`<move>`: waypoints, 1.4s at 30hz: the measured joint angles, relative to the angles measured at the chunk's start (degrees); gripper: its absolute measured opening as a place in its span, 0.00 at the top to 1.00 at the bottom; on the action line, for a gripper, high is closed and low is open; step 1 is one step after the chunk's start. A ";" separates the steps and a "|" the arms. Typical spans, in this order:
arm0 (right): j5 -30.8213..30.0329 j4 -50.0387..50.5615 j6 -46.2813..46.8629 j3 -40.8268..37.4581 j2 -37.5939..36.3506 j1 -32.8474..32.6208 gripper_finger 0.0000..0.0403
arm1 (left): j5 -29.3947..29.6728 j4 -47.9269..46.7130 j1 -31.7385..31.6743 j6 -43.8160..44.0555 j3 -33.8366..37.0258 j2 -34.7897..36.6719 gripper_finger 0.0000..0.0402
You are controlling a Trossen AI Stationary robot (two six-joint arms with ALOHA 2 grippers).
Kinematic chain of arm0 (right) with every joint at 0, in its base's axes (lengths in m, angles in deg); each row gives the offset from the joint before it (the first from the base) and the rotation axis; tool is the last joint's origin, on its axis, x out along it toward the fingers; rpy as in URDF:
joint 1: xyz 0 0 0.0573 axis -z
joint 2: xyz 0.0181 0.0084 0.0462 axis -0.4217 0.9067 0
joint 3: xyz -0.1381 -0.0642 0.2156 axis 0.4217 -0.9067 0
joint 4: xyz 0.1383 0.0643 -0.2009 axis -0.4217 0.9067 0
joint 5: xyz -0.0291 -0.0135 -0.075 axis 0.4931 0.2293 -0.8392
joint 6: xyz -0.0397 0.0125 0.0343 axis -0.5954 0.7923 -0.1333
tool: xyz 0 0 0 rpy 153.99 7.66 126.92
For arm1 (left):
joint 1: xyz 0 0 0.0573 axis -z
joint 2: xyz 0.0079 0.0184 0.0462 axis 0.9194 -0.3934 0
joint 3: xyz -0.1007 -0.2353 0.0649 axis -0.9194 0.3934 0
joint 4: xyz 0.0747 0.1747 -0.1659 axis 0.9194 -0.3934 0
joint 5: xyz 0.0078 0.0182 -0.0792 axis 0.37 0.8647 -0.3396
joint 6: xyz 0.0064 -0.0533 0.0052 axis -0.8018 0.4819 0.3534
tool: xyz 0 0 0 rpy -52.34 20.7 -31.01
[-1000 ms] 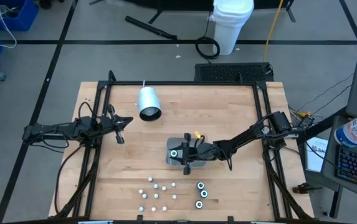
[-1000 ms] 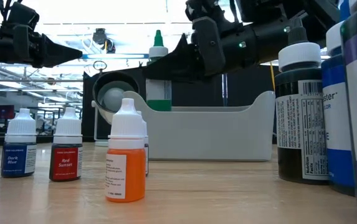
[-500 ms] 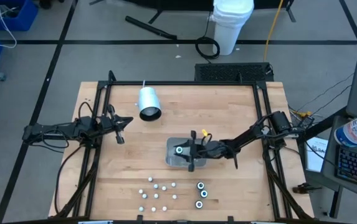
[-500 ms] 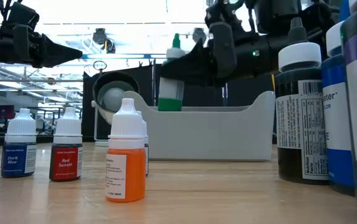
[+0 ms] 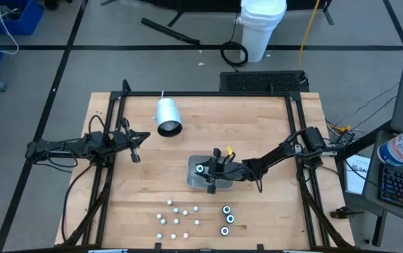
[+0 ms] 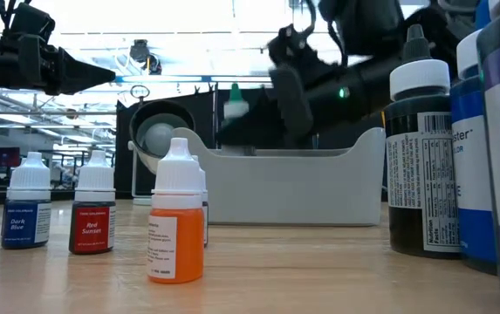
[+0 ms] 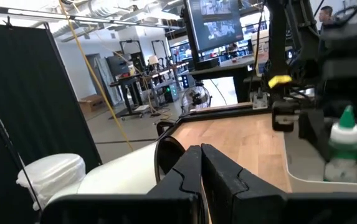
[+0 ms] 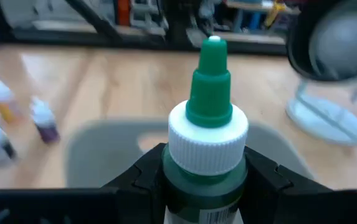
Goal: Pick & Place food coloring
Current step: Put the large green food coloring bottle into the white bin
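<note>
Gripping a green-tipped, white-capped food coloring bottle (image 8: 208, 118) between its dark fingers (image 8: 142, 171), the right gripper (image 5: 207, 171) is holding it over the grey rectangular tray (image 5: 194, 180) at the wooden surface's (image 5: 257, 119) centre. The left gripper (image 5: 137, 144), fingers closed and empty, is waiting at nine o'clock. Small bottles (image 5: 176, 218) are standing at six o'clock.

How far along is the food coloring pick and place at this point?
Done: nothing shows settled in the grey tray yet. In hand: the right gripper holds a green-tipped bottle over the tray. Left: about a dozen small bottles and three wider ones at the table's front edge. The left gripper waits shut at the left.
</note>
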 joint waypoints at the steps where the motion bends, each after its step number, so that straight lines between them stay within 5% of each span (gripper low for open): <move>1: 0.04 -0.24 0.05 0.00 0.42 0.02 0.67 | -0.01 -0.01 -0.01 0.00 0.00 0.01 0.95; 30: 1.54 -10.86 -1.42 0.44 6.59 1.38 0.67 | -0.12 0.19 -0.01 1.18 0.00 0.01 0.95; 42: 1.68 -8.94 -2.90 0.30 6.21 -0.66 0.53 | -0.30 -0.02 0.01 1.62 0.00 -0.01 0.95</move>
